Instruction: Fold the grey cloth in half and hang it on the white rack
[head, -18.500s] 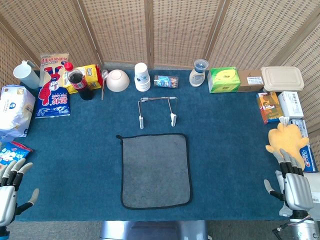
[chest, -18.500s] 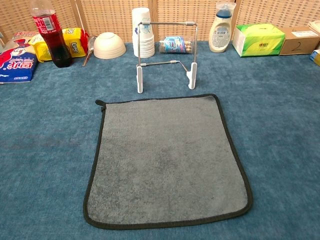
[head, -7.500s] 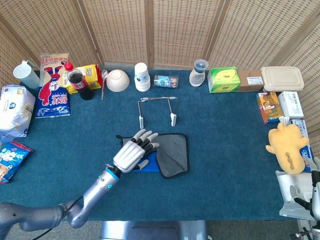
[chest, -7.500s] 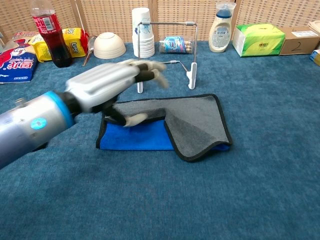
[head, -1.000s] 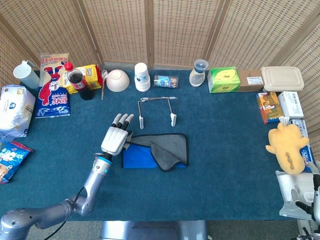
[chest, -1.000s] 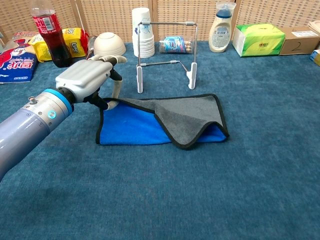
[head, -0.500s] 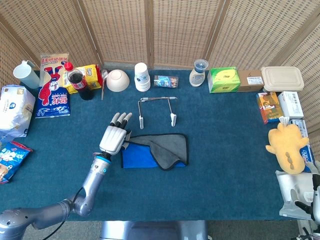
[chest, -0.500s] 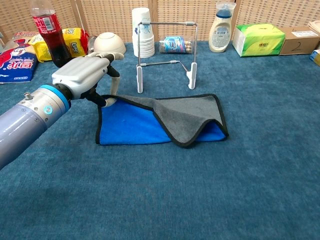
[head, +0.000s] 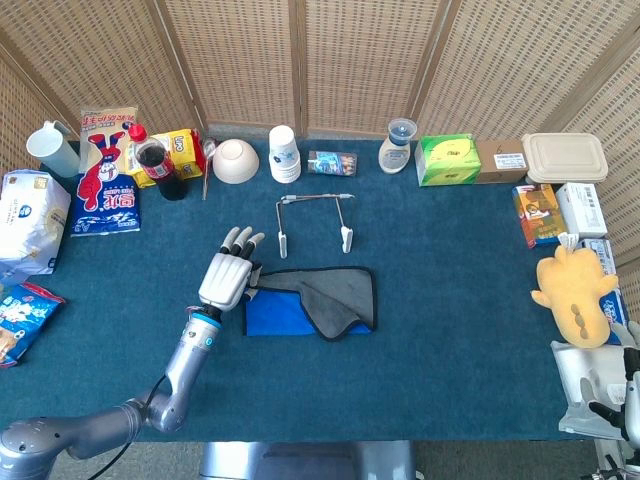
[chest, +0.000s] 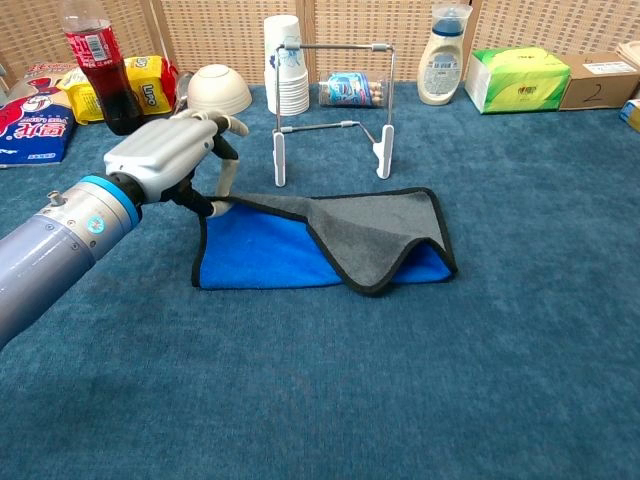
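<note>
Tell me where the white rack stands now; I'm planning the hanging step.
The white rack stands mid-table in both views, just behind the folded grey cloth and in front of the paper cup stack, to the right of the left hand.

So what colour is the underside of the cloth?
Bright blue; the cloth shows it best in the chest view.

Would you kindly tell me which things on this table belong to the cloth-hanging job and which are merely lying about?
Belonging to the job:
grey cloth, folded with its blue side showing
white rack, standing just behind the cloth
left hand, at the cloth's far left corner

Lying about:
cola bottle
white bowl
paper cup stack
green tissue box
yellow plush toy
</note>
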